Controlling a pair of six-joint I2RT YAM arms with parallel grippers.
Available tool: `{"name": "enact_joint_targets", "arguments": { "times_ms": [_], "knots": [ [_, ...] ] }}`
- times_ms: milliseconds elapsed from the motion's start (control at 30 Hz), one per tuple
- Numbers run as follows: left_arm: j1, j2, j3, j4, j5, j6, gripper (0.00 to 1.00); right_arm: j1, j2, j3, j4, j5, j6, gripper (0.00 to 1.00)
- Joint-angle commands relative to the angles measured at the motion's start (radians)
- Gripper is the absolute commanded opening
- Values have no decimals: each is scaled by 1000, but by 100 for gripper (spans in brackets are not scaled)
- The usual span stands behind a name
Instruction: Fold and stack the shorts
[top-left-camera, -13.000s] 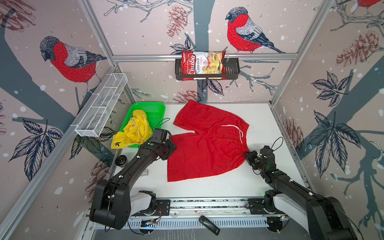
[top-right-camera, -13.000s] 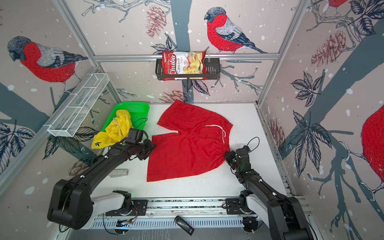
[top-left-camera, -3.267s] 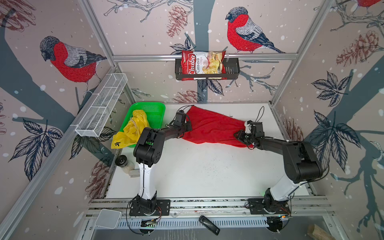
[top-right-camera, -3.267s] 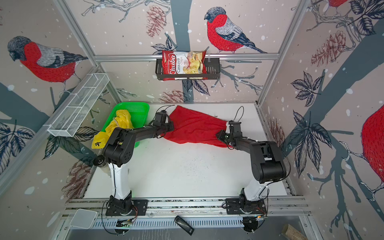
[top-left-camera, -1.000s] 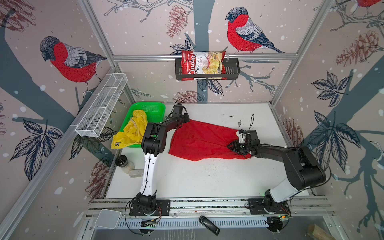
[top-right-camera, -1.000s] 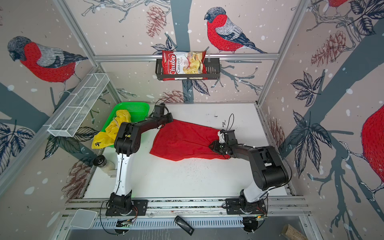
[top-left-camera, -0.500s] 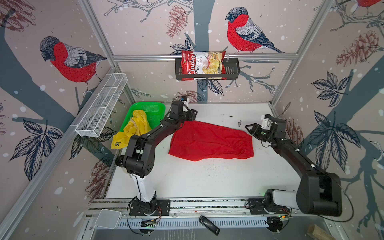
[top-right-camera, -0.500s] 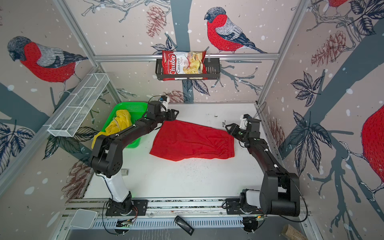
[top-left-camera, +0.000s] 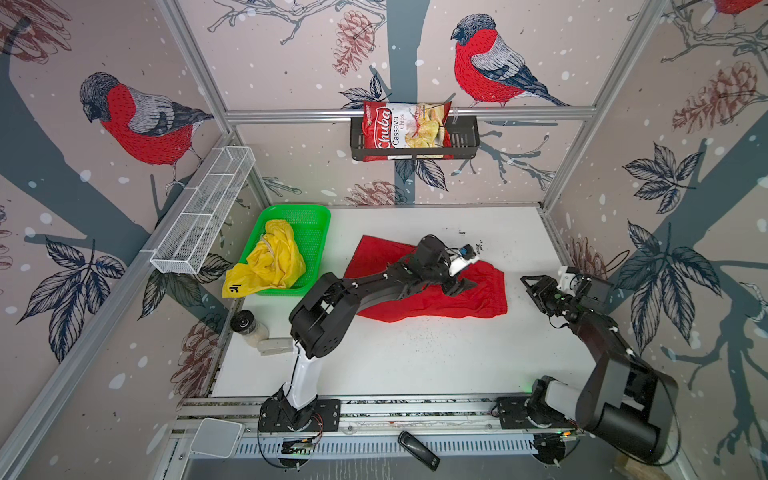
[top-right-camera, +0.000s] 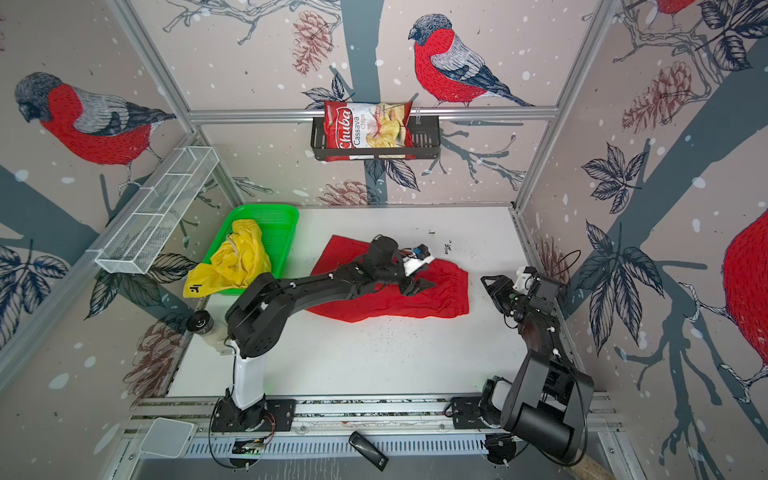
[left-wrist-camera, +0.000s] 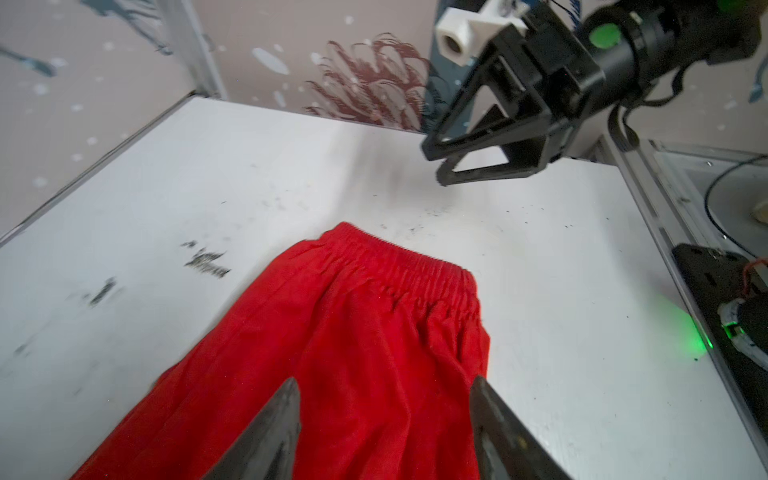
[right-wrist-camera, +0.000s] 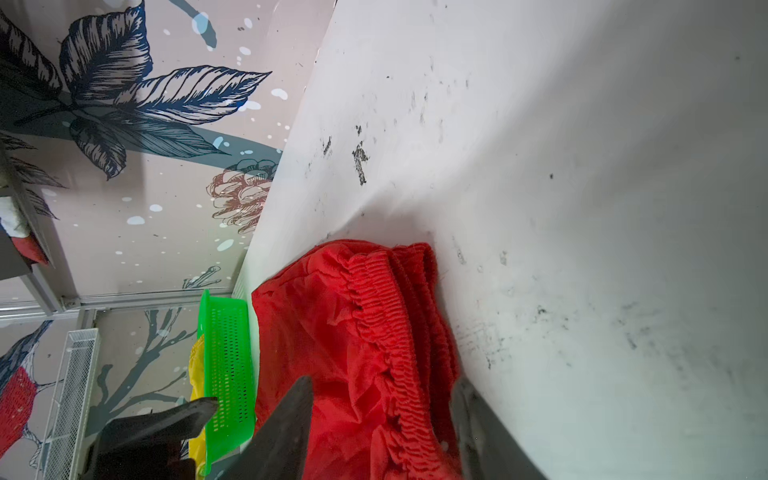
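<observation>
The near half of the worktop (top-left-camera: 415, 357) lies bare, but farther back the red shorts (top-left-camera: 484, 297) fill the middle with the left arm (top-left-camera: 374, 286) stretched across them, the green basket (top-left-camera: 318, 232) blocks the far left corner, and only a bare strip parts the shorts from the right pincer (top-left-camera: 530, 293).

Left arm (top-left-camera: 374, 286) stretches low across the middle; left gripper (top-left-camera: 460, 286) points right, jaws apart, holding nothing; right arm (top-left-camera: 598, 336) bent at right side; right gripper (top-left-camera: 531, 291) raised, jaws apart, empty.
</observation>
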Motion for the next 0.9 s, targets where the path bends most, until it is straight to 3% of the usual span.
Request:
{"name": "enact_joint_targets", "arguments": {
  "times_ms": [0, 267, 567, 767, 867],
  "knots": [
    [-54, 81, 62, 10, 60, 135, 65, -25, 15, -21, 22, -19, 0, 56],
    [-148, 258, 218, -68, -43, 247, 69, -33, 85, -48, 33, -34, -22, 59],
    [-184, 334, 181, -54, -194, 308, 69, -17, 102, -55, 31, -9, -43, 61],
    [-190, 315, 105, 69, -443, 173, 49, 46, 123, -44, 19, 5, -42, 65],
    [-189, 259, 21, 192, -467, 135, 32, 80, 157, -38, 33, -9, -35, 67]
  ]
}}
